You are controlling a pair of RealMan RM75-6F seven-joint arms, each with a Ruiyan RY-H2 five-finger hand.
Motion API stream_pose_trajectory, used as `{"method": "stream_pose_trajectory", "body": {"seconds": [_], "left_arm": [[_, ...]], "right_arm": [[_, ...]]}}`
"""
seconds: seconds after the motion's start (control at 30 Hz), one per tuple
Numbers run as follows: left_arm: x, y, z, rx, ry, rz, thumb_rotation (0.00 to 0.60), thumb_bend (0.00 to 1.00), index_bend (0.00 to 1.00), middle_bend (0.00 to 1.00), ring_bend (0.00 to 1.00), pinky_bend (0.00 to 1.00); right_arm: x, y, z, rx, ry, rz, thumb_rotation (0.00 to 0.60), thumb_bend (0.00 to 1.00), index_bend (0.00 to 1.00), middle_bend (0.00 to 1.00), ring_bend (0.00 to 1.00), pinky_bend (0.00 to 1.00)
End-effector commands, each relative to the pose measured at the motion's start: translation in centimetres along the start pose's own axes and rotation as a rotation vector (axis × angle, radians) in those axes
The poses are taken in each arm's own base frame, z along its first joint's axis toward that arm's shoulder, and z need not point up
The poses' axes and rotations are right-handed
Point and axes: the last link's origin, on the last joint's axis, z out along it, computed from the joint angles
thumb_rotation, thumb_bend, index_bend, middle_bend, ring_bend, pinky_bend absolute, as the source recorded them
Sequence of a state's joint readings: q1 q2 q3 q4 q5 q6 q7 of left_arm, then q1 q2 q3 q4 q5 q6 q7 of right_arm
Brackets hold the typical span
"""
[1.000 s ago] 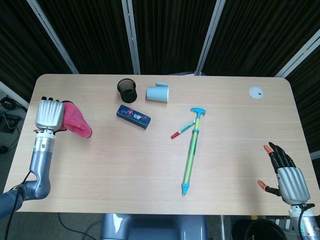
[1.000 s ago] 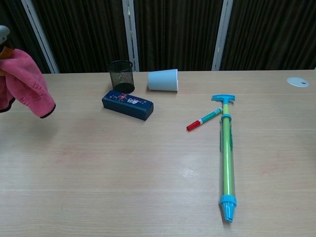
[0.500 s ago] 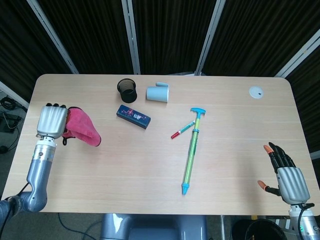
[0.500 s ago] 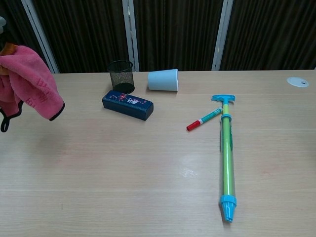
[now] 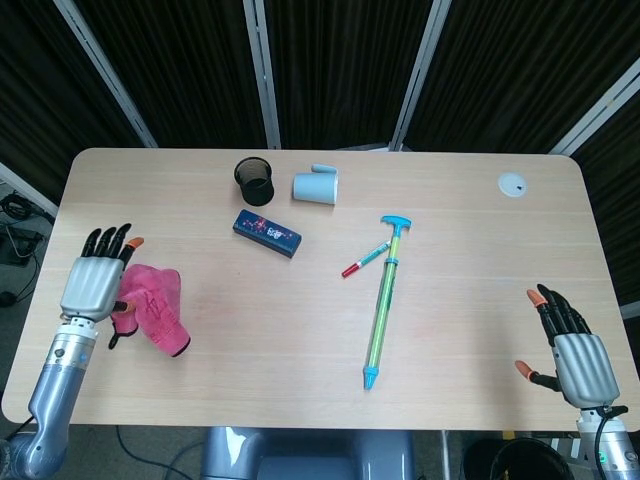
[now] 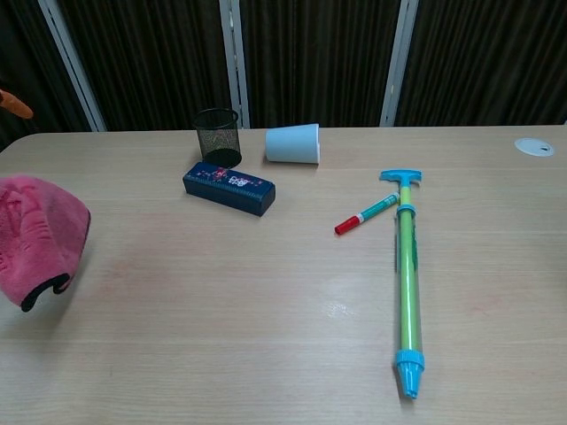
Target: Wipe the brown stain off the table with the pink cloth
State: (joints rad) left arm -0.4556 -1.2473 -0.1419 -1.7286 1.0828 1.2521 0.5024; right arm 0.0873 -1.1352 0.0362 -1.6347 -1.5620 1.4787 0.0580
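The pink cloth hangs crumpled above the table near the front left corner; in the chest view the cloth fills the left edge. My left hand hovers just left of it with fingers spread and holds nothing; its thumb is close to the cloth's edge. One orange fingertip shows in the chest view. A very faint reddish-brown smear marks the wood just right of the cloth. My right hand is at the front right corner, fingers apart and empty.
A dark blue box, black mesh cup and tipped light blue cup sit at the back. A red marker and a long green-blue pump toy lie right of centre. A white disc is far right.
My left hand came down toward the table's front with the cloth, then spread its fingers and let it go; the cloth is not yet down on the table. The right hand has not moved.
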Motion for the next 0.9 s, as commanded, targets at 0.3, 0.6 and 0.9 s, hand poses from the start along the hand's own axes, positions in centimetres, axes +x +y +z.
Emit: {"method": "stream_pose_trajectory", "body": {"seconds": [0.3,0.6,0.9], "left_arm": [[0.8,-2.7,-2.9,0.064,0.021,-0.006,0.6,0.01,0.15,0.0,0.0,0.0],[0.8,-4.7,-6.7,0.079,0.102,-0.046,0.6,0.01,0.06,0.0,0.0,0.0],[-0.8,-6.8,-12.6,0.026,0.153,0.04,0.6,0.0,0.0,0.0,0.0,0.0]], "right_arm": [[0.0,0.0,0.0,-0.002,-0.003,-0.002,0.6,0.09,0.0,0.0,0.0,0.17],[0.0,0.0,0.0,0.002,-0.001,-0.011,0.6,0.09,0.0,0.0,0.0,0.17],[-0.1,0.0,0.0,0.008,0.001,-0.037,0.6,0.09,0.0,0.0,0.0,0.17]]}}
